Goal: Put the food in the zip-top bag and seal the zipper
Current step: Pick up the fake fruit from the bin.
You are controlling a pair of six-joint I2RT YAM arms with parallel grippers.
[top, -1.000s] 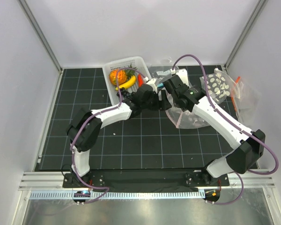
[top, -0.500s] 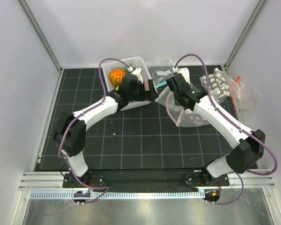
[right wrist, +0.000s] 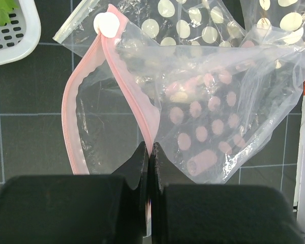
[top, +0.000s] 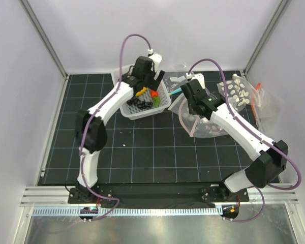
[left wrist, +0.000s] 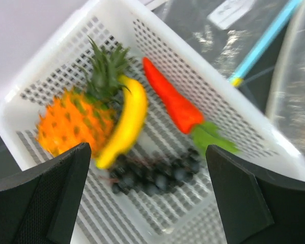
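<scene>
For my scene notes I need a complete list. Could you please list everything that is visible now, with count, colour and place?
basket: 1, white, back centre of the mat
pineapple: 1, orange with green crown, in the basket
banana: 1, yellow, in the basket, beside the pineapple
pepper: 1, red with green stem, in the basket
grape cluster: 1, dark blue-black, in the basket
dotted bag: 1, clear with pale dots, right of the basket, mouth open
zipper: 1, pink, along the dotted bag's mouth
teal-strip bag: 1, clear, just right of the basket
white-dotted bag: 1, clear, far right
mat: 1, black with grid, under everything
left fingers: 2, black, open above the basket
right fingers: 2, black, shut on the dotted bag's pink edge
</scene>
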